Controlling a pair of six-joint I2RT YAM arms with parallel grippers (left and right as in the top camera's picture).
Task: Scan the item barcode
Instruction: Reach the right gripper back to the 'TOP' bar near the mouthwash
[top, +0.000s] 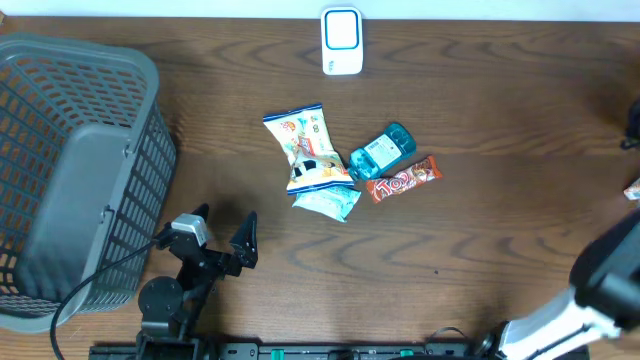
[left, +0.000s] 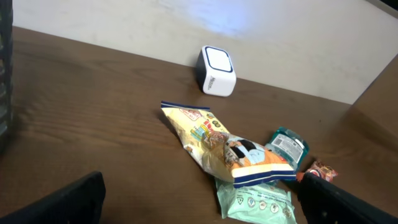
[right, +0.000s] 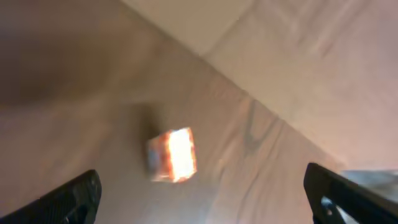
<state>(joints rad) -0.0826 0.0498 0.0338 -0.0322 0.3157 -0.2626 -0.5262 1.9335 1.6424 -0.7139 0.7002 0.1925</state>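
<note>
Tabletop (top: 500, 230) carries a basket (top: 60, 150) at its left edge, snacks (top: 320, 160) clustered centrally.

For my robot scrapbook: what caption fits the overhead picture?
Snack bag, teal pack and candy bar lie before the white scanner; grey basket beside the open left gripper.

- Table (top: 500, 220): dark brown wood, grain plain to see, smooth, with a dull sheen.
- Basket (top: 90, 50): grey plastic mesh, matt.
- Scanner (top: 341, 40): white plastic, smooth and glossy.
- Bag (top: 308, 150): printed plastic film, crinkled and shiny.
- Pouch (top: 328, 203): pale green film, creased, softer in shine.
- Pack (top: 381, 152): teal plastic, glossy, with a flat pale label.
- Bar (top: 402, 180): red wrapper, glossy and wrinkled.
- Left gripper (top: 224, 222): black, matt, looks like plastic.
- Box (right: 172, 154): orange and white, too blurred to tell its finish.
</note>
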